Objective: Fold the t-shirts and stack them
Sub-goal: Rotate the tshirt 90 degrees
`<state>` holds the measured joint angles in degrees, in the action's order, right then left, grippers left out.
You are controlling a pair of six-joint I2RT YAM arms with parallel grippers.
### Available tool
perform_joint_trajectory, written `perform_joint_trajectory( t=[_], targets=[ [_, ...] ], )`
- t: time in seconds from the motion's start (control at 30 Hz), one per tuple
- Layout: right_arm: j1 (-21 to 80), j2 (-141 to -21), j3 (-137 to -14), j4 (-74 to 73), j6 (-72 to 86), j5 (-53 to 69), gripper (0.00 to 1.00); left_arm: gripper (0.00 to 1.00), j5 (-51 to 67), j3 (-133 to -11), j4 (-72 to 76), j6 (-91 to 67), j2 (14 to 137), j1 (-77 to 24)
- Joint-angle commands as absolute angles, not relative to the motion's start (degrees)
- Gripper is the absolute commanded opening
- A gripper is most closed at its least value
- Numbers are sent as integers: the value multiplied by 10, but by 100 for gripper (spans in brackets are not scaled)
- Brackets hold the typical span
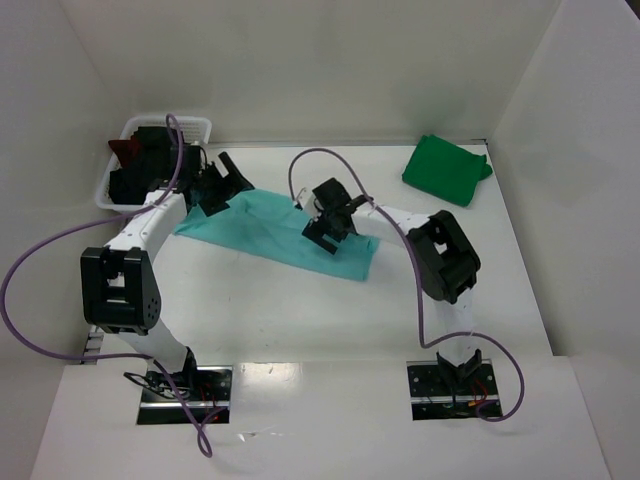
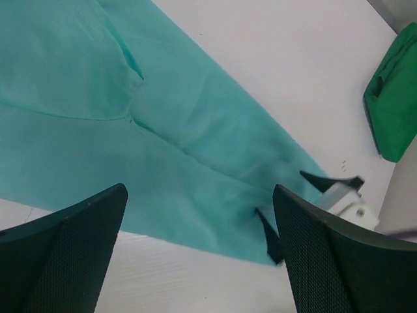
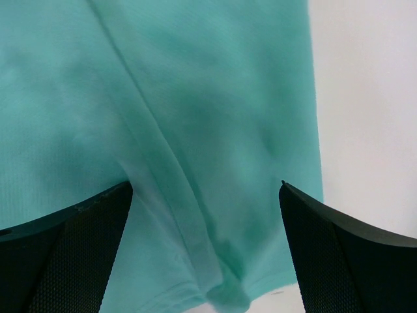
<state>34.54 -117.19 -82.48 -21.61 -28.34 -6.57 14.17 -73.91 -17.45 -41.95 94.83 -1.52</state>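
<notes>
Left claw (image 1: 225, 185) and right claw (image 1: 328, 232) hang released over the half-folded teal t-shirt (image 1: 262, 228); green t-shirt (image 1: 445, 170) lies folded far right, dark shirts (image 1: 135, 168) wait in basket (image 1: 195, 122).

The left arm (image 1: 140, 228) and right arm (image 1: 458, 322) have white links and black joint housings. Purple cables (image 1: 322, 151) trail from them. The fingers (image 2: 65, 254) are black and mesh-textured, and metal base plates (image 1: 215, 383) sit at six o'clock.

Plain light teal t-shirt (image 1: 270, 228), solid darker green t-shirt (image 1: 445, 170), dark red cloth (image 1: 122, 150) and black cloth (image 1: 132, 185) in white lattice basket (image 1: 196, 123), white desk (image 1: 300, 310), purple cables (image 1: 40, 250), white walls (image 1: 300, 60)
</notes>
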Motion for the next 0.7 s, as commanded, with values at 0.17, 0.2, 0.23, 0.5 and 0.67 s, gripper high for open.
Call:
perform_joint_trajectory(
  t=[0.17,0.2,0.23,0.5,0.67],
  targets=[
    [455,-1124,-760,-299,-175,-13,99,100,58,-725,-208,-417,942,6],
    [461,-1117,-760,-304,-163,2,99,100,48,-718,-208,-417,942,6],
    [461,-1117,-755,-304,-149,14,99,100,42,-710,-208,-422,942,6],
    [504,-1028,-665,-262,-32,78,99,100,20,-697,-208,-434,991,11],
    [517,-994,-595,-232,25,84,99,100,-1,-692,-202,-439,1018,11]
  ],
)
